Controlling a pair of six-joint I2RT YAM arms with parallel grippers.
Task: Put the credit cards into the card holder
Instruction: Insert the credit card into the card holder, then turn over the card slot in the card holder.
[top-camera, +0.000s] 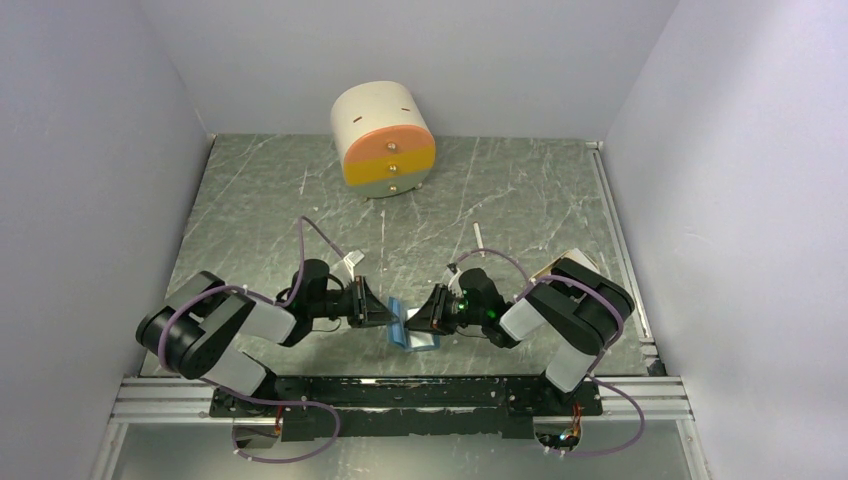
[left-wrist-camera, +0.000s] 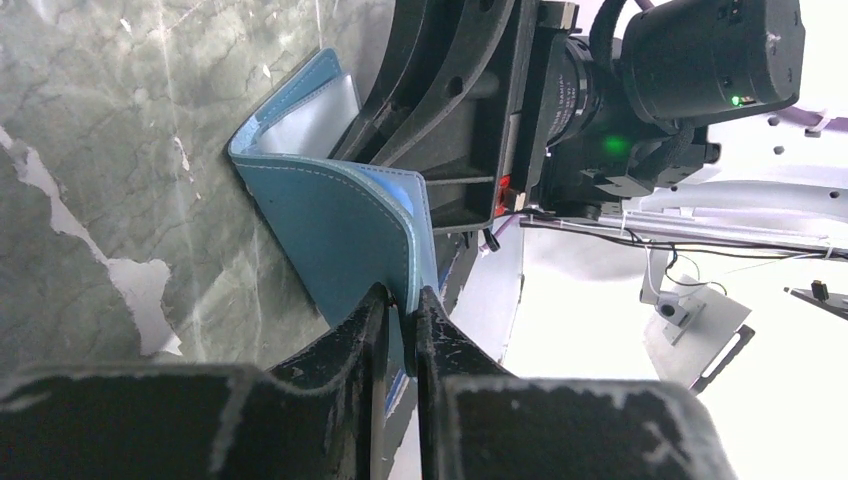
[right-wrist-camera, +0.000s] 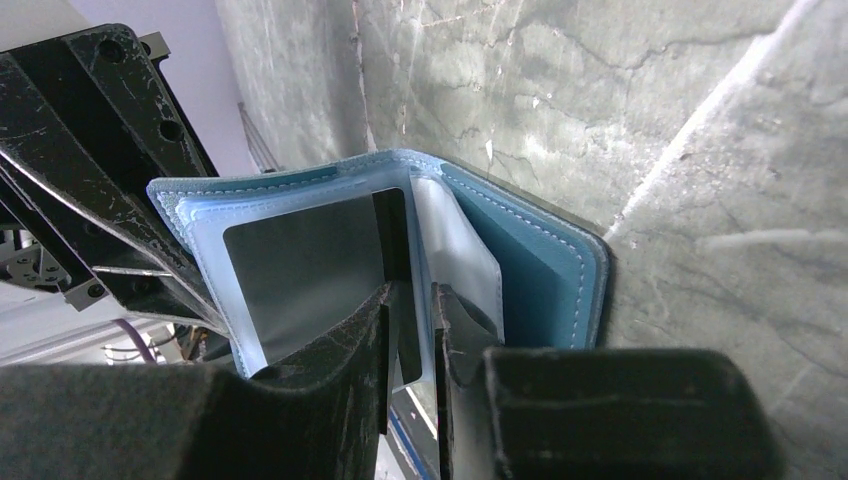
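Observation:
The card holder (top-camera: 405, 328) stands open on its edge on the table between my two grippers, teal-blue outside with lighter blue clear sleeves inside. My left gripper (top-camera: 377, 306) is shut on the edge of one outer flap (left-wrist-camera: 340, 225), its fingertips (left-wrist-camera: 375, 310) pinching the flap. In the right wrist view the holder (right-wrist-camera: 530, 260) is spread open. A dark credit card (right-wrist-camera: 300, 265) sits mostly inside a clear sleeve, and a narrow strip of it (right-wrist-camera: 392, 235) sticks out. My right gripper (right-wrist-camera: 410, 300) is partly open at that strip, and it also shows in the top view (top-camera: 432, 312).
A cream drum-shaped drawer unit (top-camera: 385, 140) with an orange front stands at the back centre. A beige tray (top-camera: 572, 262) lies partly under my right arm. A small white stick (top-camera: 478, 234) lies behind the right gripper. Walls close in on the left, right and back.

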